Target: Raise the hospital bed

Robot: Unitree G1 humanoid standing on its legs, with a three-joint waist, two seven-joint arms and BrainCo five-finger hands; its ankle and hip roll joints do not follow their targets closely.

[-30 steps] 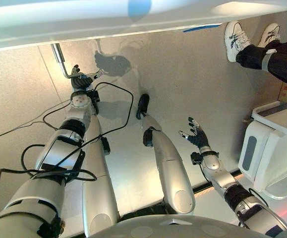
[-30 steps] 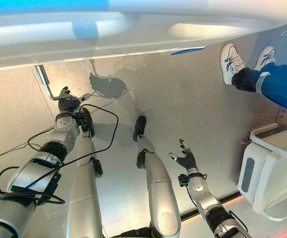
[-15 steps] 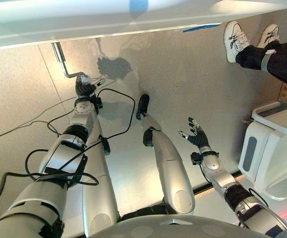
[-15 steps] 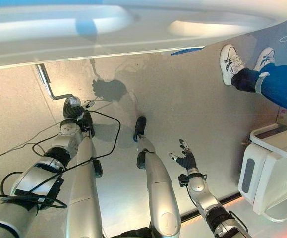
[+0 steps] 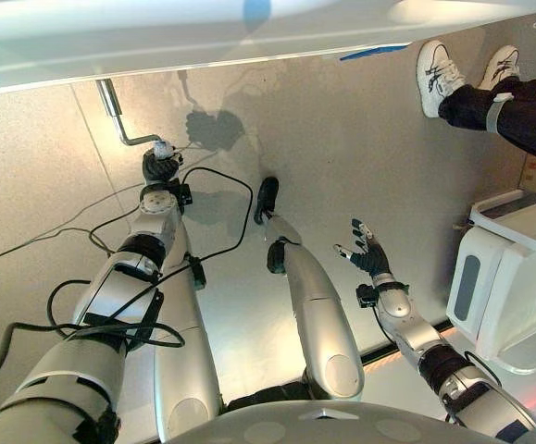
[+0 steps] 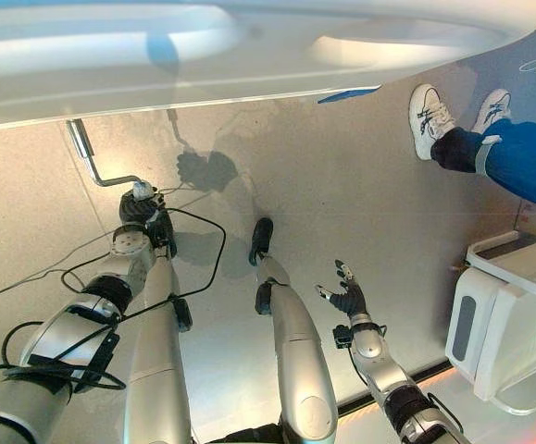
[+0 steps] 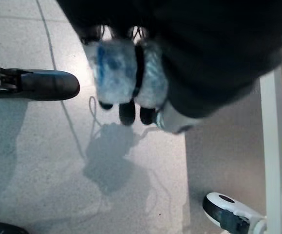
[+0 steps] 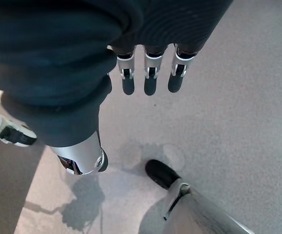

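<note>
The hospital bed's pale edge (image 5: 203,42) runs across the top. Beneath it a bent metal crank (image 5: 119,125) hangs down at the left and ends in a pale handle (image 5: 163,148). My left hand (image 5: 161,168) is shut on that handle; in the left wrist view the handle (image 7: 126,73) shows as a pale blue-white grip inside the curled fingers. My right hand (image 5: 371,257) hangs over the floor at the right, open with spread fingers (image 8: 148,78), holding nothing and far from the crank.
A person's legs in white sneakers (image 5: 434,74) stand at the top right. A white plastic bin or cart (image 5: 508,287) is at the right edge. A blue part sits on the bed's edge.
My left hand has moved a little to the right and toward me and has closed on the crank handle. The right hand has stayed still.
</note>
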